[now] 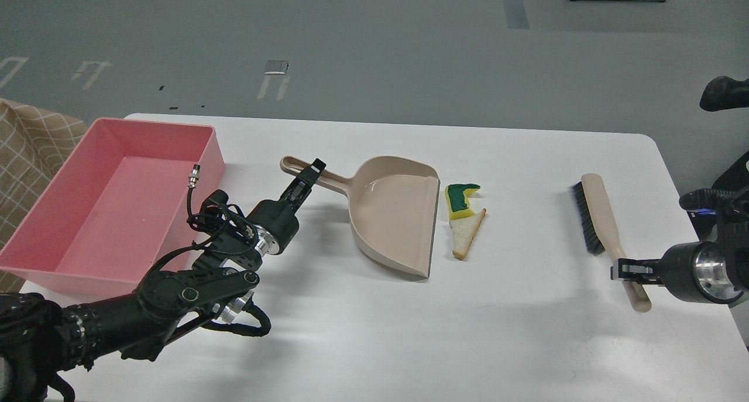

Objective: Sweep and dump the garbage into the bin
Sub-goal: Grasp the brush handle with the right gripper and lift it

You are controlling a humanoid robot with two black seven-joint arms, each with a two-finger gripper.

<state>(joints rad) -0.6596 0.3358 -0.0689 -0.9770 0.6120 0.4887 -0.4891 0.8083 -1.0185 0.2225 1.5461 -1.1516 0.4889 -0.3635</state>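
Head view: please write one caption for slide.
Left gripper at beige plastic dustpan handle, right gripper at brush handle, garbage between.

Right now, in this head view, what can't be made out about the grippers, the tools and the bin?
- Left gripper: at the dustpan handle, seen from above and dark; closed or not, unclear.
- Right gripper: fingers straddle the brush handle; actual clamping unclear.
- Bread slice and sponge piece: touching or overlapping, too small to tell.
- Pink bin: near left corner cut off by the frame edge.
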